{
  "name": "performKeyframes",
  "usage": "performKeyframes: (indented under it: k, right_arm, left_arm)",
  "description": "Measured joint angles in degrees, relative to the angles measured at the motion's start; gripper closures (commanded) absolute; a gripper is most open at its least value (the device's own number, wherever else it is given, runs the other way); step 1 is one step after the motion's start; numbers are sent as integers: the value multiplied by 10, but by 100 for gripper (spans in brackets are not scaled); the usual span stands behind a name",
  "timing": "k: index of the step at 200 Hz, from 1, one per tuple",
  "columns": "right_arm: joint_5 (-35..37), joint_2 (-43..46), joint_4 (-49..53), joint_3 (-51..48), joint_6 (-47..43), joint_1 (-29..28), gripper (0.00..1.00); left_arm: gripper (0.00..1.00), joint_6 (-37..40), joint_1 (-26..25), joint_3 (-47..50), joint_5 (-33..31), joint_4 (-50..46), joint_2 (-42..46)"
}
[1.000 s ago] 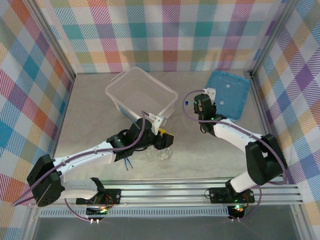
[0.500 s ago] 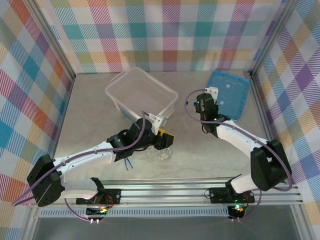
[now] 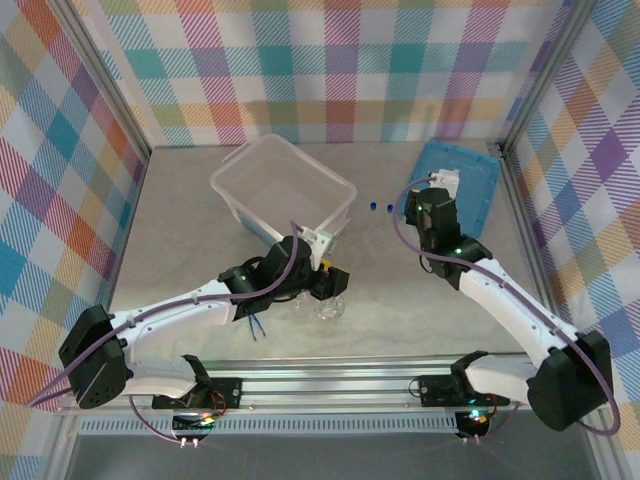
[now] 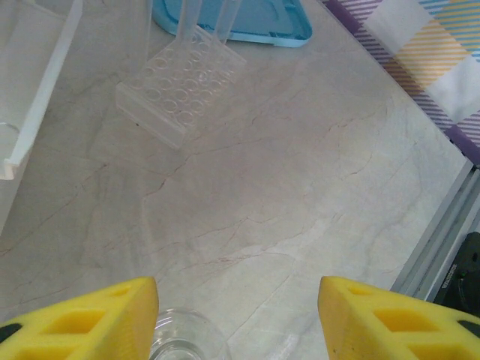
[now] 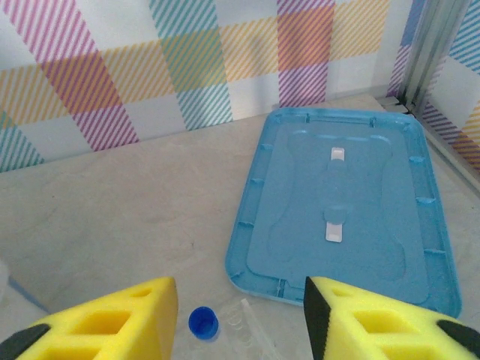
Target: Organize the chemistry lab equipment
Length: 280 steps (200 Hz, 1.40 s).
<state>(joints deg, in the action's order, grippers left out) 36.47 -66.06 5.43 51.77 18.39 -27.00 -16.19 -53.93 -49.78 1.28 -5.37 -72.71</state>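
My left gripper (image 3: 327,281) (image 4: 238,300) hangs open just above two small clear glass vessels, one (image 3: 301,302) beside the other (image 3: 330,308), near the table's front. In the left wrist view the round glass rim (image 4: 180,339) of one sits by the left yellow finger (image 4: 90,319), not clamped. Dark blue tweezers (image 3: 258,326) lie left of the glass. Two blue-capped tubes (image 3: 380,208) stand in a clear rack (image 4: 182,91) (image 5: 253,334) at mid-table. My right gripper (image 3: 413,206) (image 5: 240,307) is open beside them; one blue cap (image 5: 202,322) shows between its fingers, untouched.
The large translucent box (image 3: 283,186) stands at the back centre-left, its wall (image 4: 41,82) close to the rack. The flat blue lid (image 3: 462,186) (image 5: 352,202) (image 4: 247,21) lies at the back right. An aluminium rail (image 3: 400,375) runs along the near edge.
The right arm has swung right and back, away from the tubes, uncovering the right blue cap. The left arm has hardly moved.
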Motion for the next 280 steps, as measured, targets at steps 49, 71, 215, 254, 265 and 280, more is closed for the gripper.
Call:
performKeyframes:
  k: [49,71,215,254,265,280]
  right_arm:
    - [-79,46,77,-10,24,0,43]
    - [-120,71,100,-45,40,-5,41]
    - [-207,161,203,-161,78,-35,38]
    - [-210,160,210,-164,77,-35,37]
    - [-211,159,211,-164,77,-35,37]
    - [-212,157,211,-164,77,-35,37]
  left_arm:
    - [41,17,-26,-14,-49,-45,-4]
    - [41,22,-35,-14,-75,-67,-4]
    - [44,5,-101,-14,-144,-140,-77]
    - [44,3,-101,-14,-144,-140,-87]
    - [44,3,-101,-14,-144,-139,-93]
    - [44,2,-101,-14,-144,-138,-98]
